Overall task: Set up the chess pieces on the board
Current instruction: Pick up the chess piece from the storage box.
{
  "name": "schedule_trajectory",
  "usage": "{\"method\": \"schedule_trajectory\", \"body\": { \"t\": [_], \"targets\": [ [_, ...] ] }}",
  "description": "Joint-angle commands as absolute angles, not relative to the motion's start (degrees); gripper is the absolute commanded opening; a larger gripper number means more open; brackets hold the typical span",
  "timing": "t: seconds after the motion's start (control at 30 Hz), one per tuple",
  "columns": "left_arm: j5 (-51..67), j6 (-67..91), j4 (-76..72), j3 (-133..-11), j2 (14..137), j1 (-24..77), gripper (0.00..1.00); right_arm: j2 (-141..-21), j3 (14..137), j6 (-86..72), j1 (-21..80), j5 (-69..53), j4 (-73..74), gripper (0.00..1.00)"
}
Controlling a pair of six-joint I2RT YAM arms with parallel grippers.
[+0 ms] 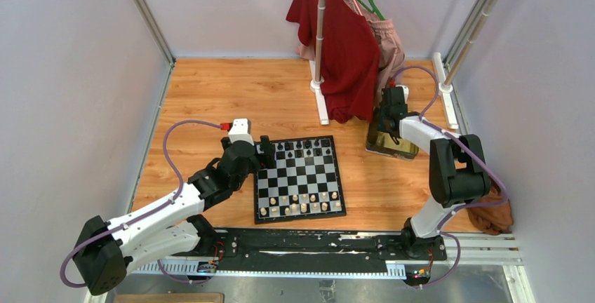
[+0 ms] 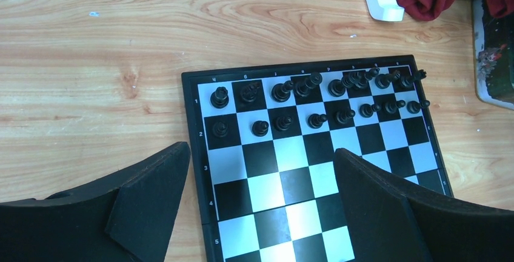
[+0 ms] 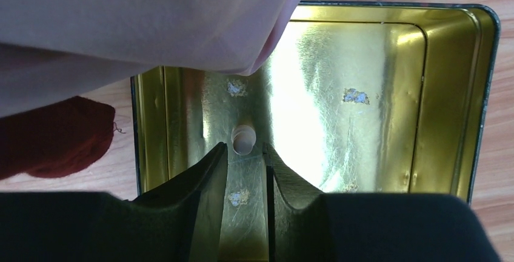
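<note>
Board (image 1: pixel 302 177) sits mid-table betw. your two arms, black chessmen (image 1: pixel 302 150) filling the two far rows and cream chessmen (image 1: pixel 302 205) lined along the two near rows. Your L gripper (image 1: pixel 266 149) hangs over the board's far-left corner; in the wrist view its fingers (image 2: pixel 145 195) are spread wide w/ nothing betw. them, the board (image 2: pixel 291 183) and black chessmen (image 2: pixel 315 92) below. Your R gripper (image 1: pixel 387 124) is down in the gold tin (image 1: pixel 393 147), right of the board and near the red shirt (image 1: pixel 347 50) on the rack. In its wrist view the R gripper (image 3: pixel 245 153) has fingers drawn close, narrow gap only, and one cream piece (image 3: pixel 243 139) lies on the tin (image 3: pixel 451 92) floor right at the tips. It's not pinched. Pale cloth (image 3: pixel 151 19) covers the far-left part of that view.
</note>
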State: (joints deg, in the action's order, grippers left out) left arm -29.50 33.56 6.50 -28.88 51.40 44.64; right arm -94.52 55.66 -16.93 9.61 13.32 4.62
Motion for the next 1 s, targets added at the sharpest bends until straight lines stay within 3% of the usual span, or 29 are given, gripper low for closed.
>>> {"method": "schedule_trajectory", "body": {
  "t": [0.0,0.23,0.5,0.77,0.97],
  "targets": [
    [-29.57,32.79,4.40,-30.89,51.91,44.30,0.95,-96.10,57.76,-17.53,8.14,12.61,3.30,0.31],
    [-29.55,32.71,4.40,-31.00,52.37,44.30,0.95,-97.74,58.27,-17.67,7.49,11.49,3.09,0.30],
    [-29.44,32.96,4.88,-30.58,51.78,44.30,0.95,-99.11,58.71,-17.93,7.06,10.32,4.07,0.22],
    [-29.94,33.00,5.39,-30.33,50.64,44.30,0.95,-96.40,58.11,-17.36,7.11,10.58,4.56,0.01],
    [-31.38,32.96,6.43,-29.98,48.36,44.30,0.95,-90.94,56.80,-16.85,7.19,9.93,5.44,0.00]
  ]
}}
